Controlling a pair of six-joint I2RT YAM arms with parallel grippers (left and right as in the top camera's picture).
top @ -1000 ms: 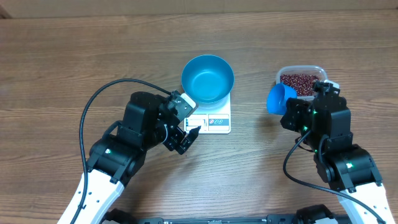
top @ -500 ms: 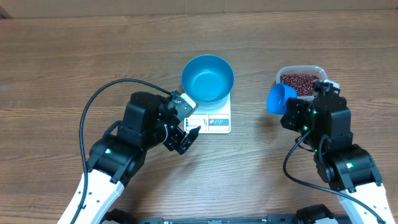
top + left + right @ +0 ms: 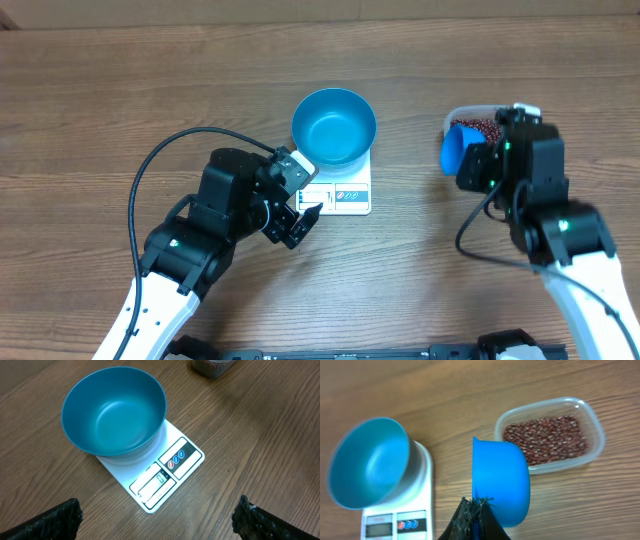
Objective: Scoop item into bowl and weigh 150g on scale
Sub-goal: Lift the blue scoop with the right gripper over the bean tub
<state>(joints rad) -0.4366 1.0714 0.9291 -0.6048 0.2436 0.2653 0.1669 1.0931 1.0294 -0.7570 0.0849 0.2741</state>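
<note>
The empty blue bowl (image 3: 334,125) sits on the white scale (image 3: 345,197), display strip toward me. Dark red-brown beans (image 3: 480,128) fill a clear tub (image 3: 512,112) at the right. My right gripper (image 3: 472,160) is shut on the handle of a small blue scoop (image 3: 453,150), which hangs on its side at the tub's left edge. The right wrist view shows the scoop (image 3: 501,480), gripper (image 3: 476,507) and beans (image 3: 545,437). My left gripper (image 3: 298,192) stands wide open and empty by the scale's front left corner; its wrist view shows bowl (image 3: 114,410) and scale (image 3: 170,467).
A black cable (image 3: 170,150) loops over the table left of the left arm. The tub's corner (image 3: 212,366) shows at the top of the left wrist view. Bare wood surrounds the scale and tub.
My right arm has moved toward the back of the table, carrying the scoop from beside the tub up to its left edge. The left arm, bowl and scale are as before.
</note>
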